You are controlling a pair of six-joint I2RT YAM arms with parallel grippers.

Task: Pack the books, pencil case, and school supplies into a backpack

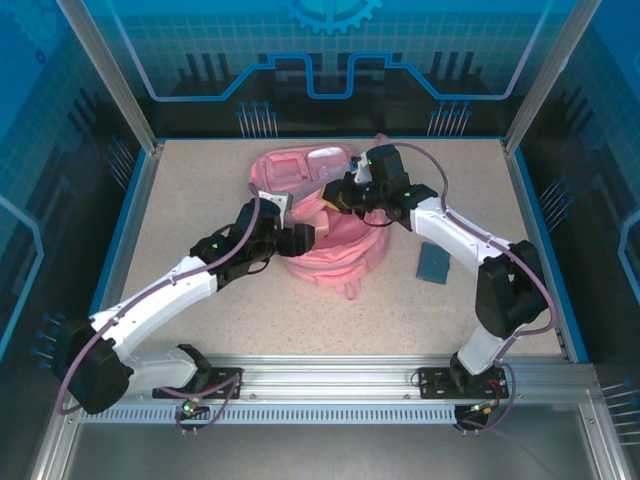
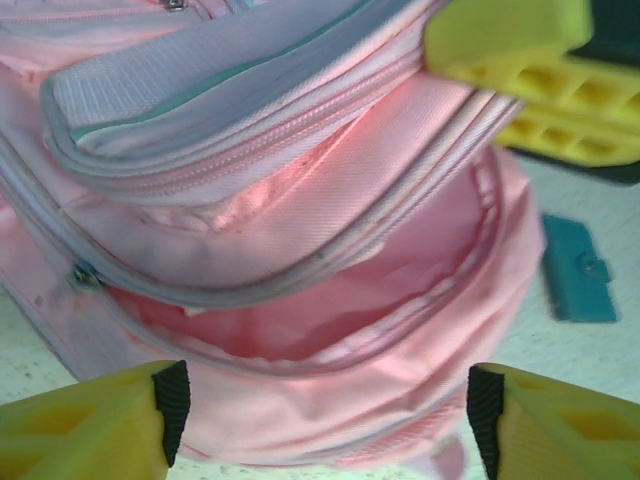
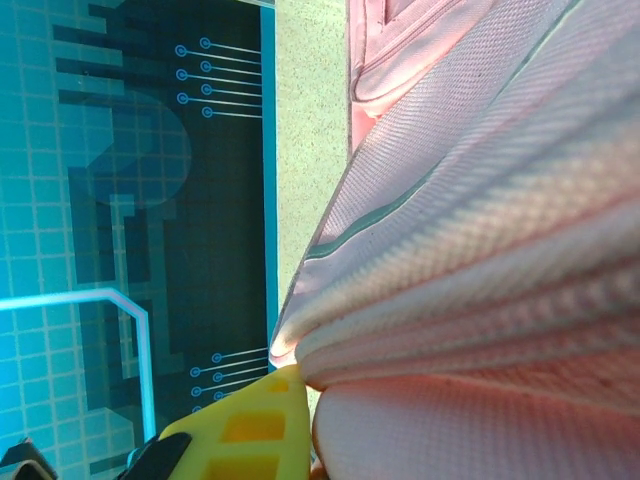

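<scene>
L gripper (image 2: 325,400): spread wide, nothing held. Open mouth of backpack (image 2: 300,200) straight ahead, btw. and just past both fingertips, zip rim curving above. Teal flat piece (image 2: 578,270) off to its right, flat on table (image 1: 200,200), apart from bag. R gripper (image 1: 338,197): clamped on backpack's top flap, pink fabric bunched vs. yellow finger (image 3: 250,430), bag body beneath.

Left arm (image 1: 160,295): runs from the near-left base diagonally toward centre, forearm low, wrist bent.
Left claw (image 1: 303,240): jaws spread wide, yellow fingers (image 2: 120,420) with black pads well apart, gripping nothing.
Right arm (image 1: 505,290): rises from the near-right base, elbow out to the right, forearm angled far-left.
Right claw (image 1: 340,197): closed, pinching backpack (image 1: 300,168) fabric.
</scene>
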